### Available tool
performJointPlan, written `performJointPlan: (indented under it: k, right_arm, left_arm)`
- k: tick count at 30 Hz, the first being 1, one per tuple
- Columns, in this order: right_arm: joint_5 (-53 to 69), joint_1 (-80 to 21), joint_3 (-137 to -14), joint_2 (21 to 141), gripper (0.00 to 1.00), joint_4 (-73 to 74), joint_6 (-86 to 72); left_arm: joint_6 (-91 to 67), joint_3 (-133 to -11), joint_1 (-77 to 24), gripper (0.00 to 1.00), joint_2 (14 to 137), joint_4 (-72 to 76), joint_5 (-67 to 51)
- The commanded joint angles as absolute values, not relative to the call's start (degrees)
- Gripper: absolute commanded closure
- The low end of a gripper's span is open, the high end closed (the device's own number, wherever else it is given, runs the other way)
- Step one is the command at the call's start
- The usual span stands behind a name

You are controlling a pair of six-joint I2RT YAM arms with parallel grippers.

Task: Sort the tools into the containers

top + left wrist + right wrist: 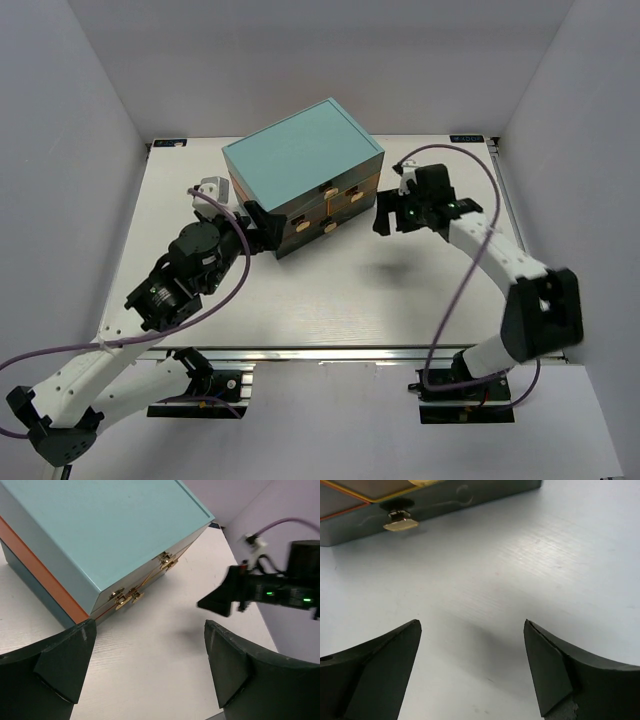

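White table (340, 300) is occupied at twelve o'clock by teal-topped chest (300, 150), brown drawers (340, 210) shut; left gripper (150, 647) and right gripper (472, 635) are held wide open, empty.

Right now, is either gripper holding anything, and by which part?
Nothing is held. The left gripper and the right gripper are both open and empty.

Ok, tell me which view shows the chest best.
Top external: the whole chest shows, teal top and knobbed drawer fronts. Left wrist crops it to the top and part of the fronts; right wrist catches only a lower edge and one knob.
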State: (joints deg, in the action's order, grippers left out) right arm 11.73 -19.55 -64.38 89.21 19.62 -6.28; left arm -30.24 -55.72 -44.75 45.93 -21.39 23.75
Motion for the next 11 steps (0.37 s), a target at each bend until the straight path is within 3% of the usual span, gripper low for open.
performJointPlan:
  k: [1,5,11]
  right_arm:
    - [5.10,-19.42,-61.09,77.56,0.11,19.35,2.99]
    - [1.06,-19.34,-59.15,70.32,0.11,15.91,-3.85]
    - [-2.99,-19.07,-63.45,69.52,0.11,21.61,-3.34]
  left_arm:
    - [-28.92,-53.70,-44.74,0.02,45.44,-18.73,21.36]
    - [-27.60,-52.74,-44.74,0.02,45.62,-17.23,20.39]
    - [-27.25,-49.49,-44.82,0.02,43.51,-14.51,20.21]
